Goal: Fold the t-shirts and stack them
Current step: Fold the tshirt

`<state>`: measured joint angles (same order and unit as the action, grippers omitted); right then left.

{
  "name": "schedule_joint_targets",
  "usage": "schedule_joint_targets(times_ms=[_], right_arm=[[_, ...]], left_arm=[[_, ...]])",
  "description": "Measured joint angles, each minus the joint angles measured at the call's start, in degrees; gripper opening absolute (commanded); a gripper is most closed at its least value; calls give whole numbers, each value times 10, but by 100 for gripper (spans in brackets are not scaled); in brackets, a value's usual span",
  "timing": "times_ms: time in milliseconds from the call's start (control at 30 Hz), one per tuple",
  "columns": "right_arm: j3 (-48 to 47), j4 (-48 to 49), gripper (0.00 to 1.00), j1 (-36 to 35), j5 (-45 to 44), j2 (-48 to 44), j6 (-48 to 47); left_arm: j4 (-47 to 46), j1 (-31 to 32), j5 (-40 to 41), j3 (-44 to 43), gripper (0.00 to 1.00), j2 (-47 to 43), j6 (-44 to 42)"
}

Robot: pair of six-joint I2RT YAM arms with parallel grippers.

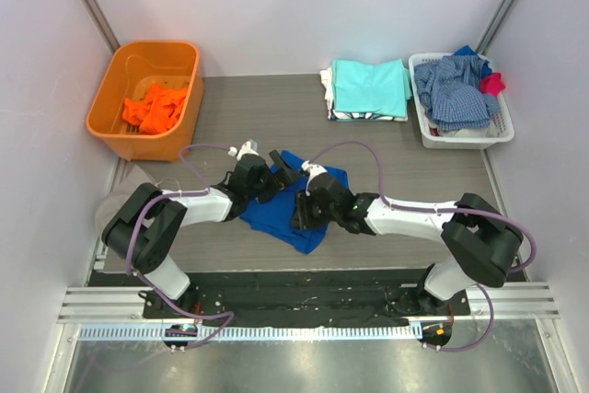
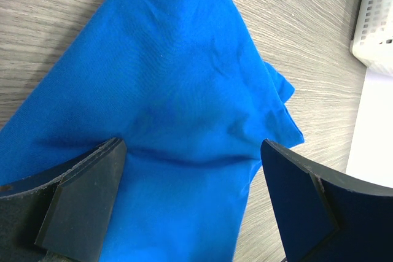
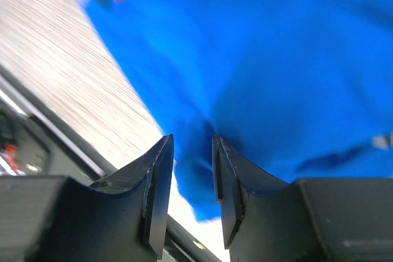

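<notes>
Left claw (image 2: pixel 191 151) is spread as wide as it goes, gripping nothing, both dark fingers hanging just above the royal blue t-shirt (image 2: pixel 178 72). Right claw (image 3: pixel 190 142) is much narrower, just a slim gap between the jaws, tips down at a dark fold near the shirt's near edge; the wrist view is blurred, so I can't tell whether it has cloth pinched. From overhead, both arms meet over that blue shirt, which lies rumpled in the middle of the grey table (image 1: pixel 239 117). At the back, a folded aqua t-shirt (image 1: pixel 370 87) tops a neat stack. Just right of it, a white basket (image 1: pixel 460 140) holds the checked garment (image 1: pixel 456 89). Far left, an orange bin (image 1: pixel 110 103) holds an orange t-shirt (image 1: pixel 155 109).
</notes>
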<state>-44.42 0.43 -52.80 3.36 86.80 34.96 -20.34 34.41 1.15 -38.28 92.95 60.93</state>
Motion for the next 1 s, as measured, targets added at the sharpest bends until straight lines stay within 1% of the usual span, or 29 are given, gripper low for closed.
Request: schedule_joint_targets(times_ms=[200, 400, 467, 567, 667, 800, 900, 1000], right_arm=[[58, -15, 40, -8, -7, -30, 18], [70, -68, 40, -19, -28, -112, 33], [70, -91, 42, -21, -38, -147, 38], [70, -129, 45, -22, -64, -197, 44], [65, -168, 46, -21, -110, -236, 44], [36, -203, 48, -7, -167, -237, 42], [7, -212, 48, 21, -190, -218, 30], [-19, -205, 48, 70, -189, -187, 9]], left_arm=[[-2, 0, 0, 0, 100, 1, 1], [-2, 0, -1, 0, 100, 1, 2], [-2, 0, -2, 0, 100, 1, 2], [-2, 0, -2, 0, 100, 1, 1], [1, 0, -2, -1, 100, -1, -1], [42, 0, -2, -9, 100, -18, -10], [103, 0, 0, -11, 100, -65, -19], [154, 0, 11, -17, 100, -125, -31]])
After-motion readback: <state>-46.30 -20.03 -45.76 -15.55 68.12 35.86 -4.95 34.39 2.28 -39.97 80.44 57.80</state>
